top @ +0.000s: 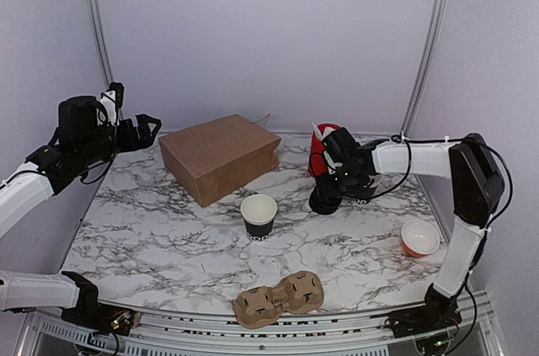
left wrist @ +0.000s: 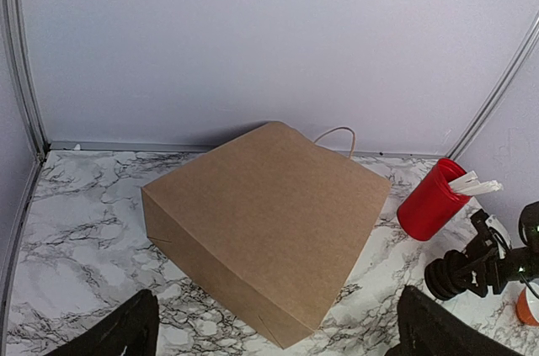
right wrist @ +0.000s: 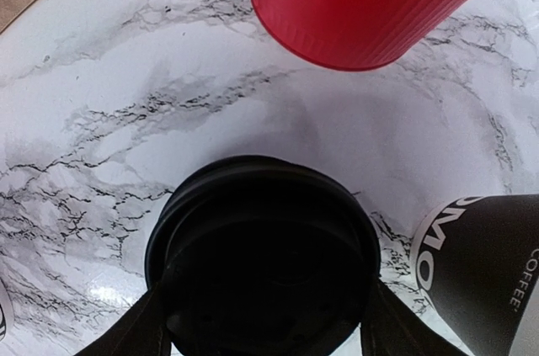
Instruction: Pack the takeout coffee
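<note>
The takeout coffee cup point(top: 258, 215) stands open mid-table, black with a white inside and white lettering low on its side. Its round black lid point(top: 324, 200) is off it, low on the table by the red tub, and fills the right wrist view point(right wrist: 261, 263). My right gripper point(top: 331, 190) point(right wrist: 265, 326) is shut on the lid, one finger on each side. A twin black cup point(right wrist: 480, 268) stands just right of the lid. My left gripper point(top: 139, 131) point(left wrist: 278, 335) is open and empty, held high at the far left, facing the brown bag.
A brown paper bag point(top: 221, 156) point(left wrist: 269, 221) lies flat at the back centre. A red tub of white sachets point(top: 322, 147) point(left wrist: 431, 200) point(right wrist: 370, 2) stands just beyond the lid. A cardboard cup carrier point(top: 278, 299) sits at the front edge. An orange bowl point(top: 419, 238) is at the right.
</note>
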Tool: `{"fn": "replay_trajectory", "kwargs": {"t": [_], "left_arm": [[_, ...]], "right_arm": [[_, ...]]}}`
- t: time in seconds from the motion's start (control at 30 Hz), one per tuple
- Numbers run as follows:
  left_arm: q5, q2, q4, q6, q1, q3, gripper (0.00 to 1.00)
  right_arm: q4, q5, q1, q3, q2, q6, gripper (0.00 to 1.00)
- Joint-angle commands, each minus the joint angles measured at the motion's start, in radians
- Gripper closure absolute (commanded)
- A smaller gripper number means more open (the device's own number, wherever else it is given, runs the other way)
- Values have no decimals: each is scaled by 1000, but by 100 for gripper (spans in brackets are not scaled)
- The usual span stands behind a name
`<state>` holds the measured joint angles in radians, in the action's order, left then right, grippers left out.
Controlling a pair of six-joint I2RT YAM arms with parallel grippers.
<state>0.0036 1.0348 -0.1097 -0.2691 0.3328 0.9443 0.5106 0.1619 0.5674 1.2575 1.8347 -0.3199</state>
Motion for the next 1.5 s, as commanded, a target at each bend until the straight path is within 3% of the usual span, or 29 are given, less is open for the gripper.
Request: {"fn": "replay_trajectory", "kwargs": {"t": [0.0,0.57,0.83,1.03,1.47], "left_arm": [[15,8,23,1,-6,-13,1],[21,10,23,-9,-6,-12,1],[-42,21,15,-138,-14,-5,1],[62,38,-22,-107,-15,30,1],[114,60,51,-324,154,-69,1]], "right_arm": [[22,29,8,21,-35,5,36],[141,63,105,126,-92,18,36],[199,9,173,195,-147,37,36],[255,-18,230,256,-171,64,36],[390,-38,414,465,-23,159,36]]}}
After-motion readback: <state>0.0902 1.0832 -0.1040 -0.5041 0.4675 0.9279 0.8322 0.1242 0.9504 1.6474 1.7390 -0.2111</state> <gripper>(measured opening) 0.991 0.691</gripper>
